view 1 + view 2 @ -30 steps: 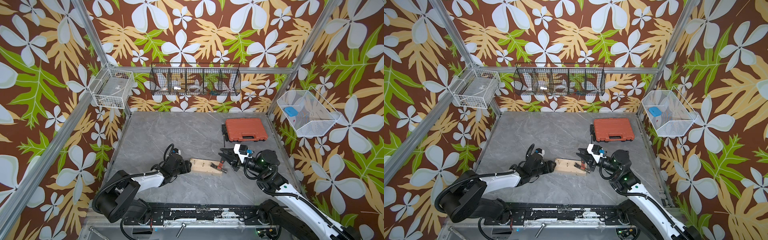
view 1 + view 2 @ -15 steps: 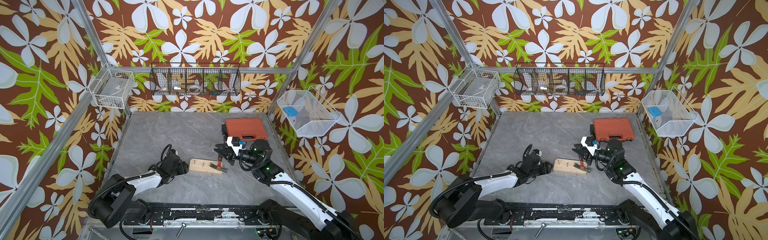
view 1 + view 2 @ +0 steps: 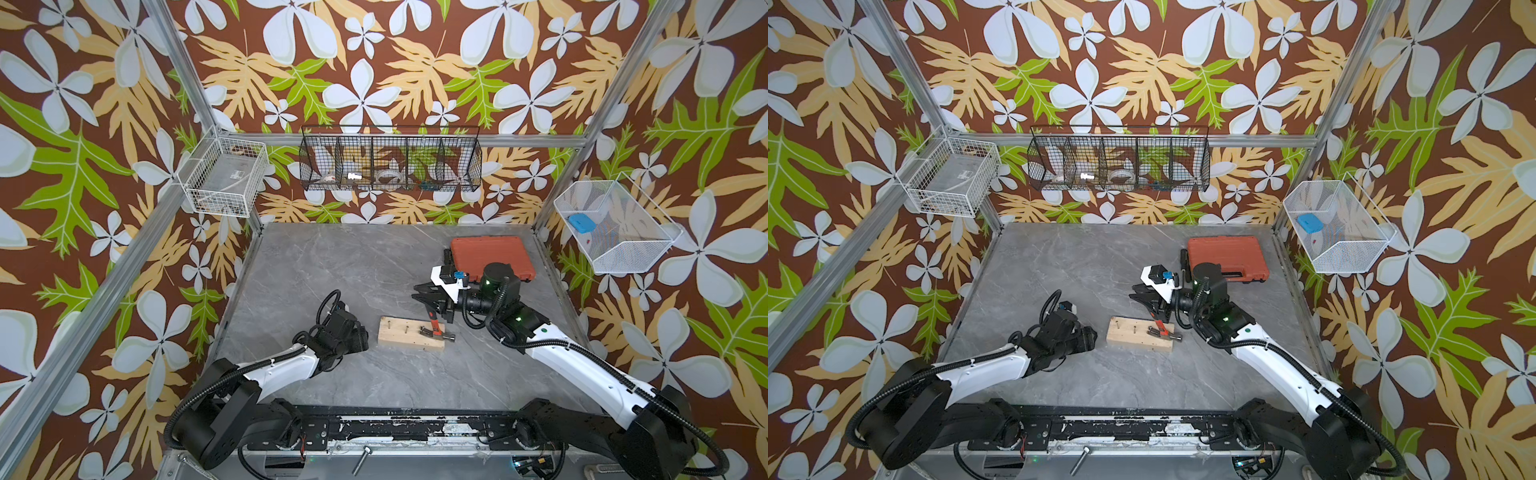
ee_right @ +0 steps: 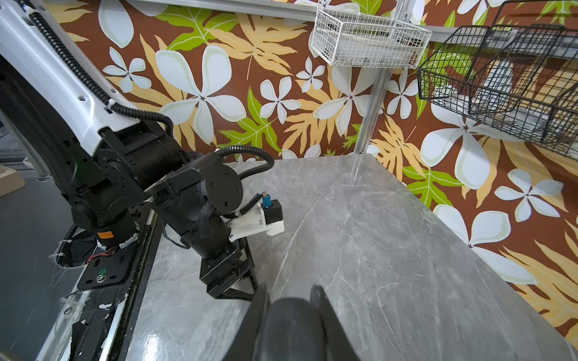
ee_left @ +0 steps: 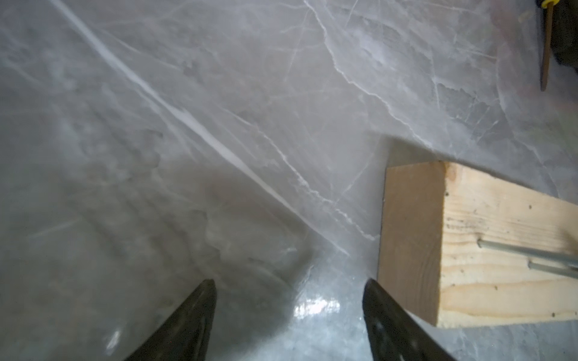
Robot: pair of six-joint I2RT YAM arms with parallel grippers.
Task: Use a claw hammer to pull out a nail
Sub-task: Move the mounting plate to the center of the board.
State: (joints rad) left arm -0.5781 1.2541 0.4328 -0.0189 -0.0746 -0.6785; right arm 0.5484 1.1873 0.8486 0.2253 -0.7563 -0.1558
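I can't read any text from here. The only marking is small dark print on an orange sticker [image 4: 104, 234] on the left arm [image 4: 131, 162], too small to read.

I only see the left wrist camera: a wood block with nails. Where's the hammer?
Observer: The right gripper has its jaws shut on the red and black handle of the claw hammer.
Operator: Is the head touching the block?
Observer: Yes, the steel head sits on the wooden block, at the end nearer the right gripper.
Operator: Anything else around?
Observer: A closed orange case lies farther back, beyond the right gripper.
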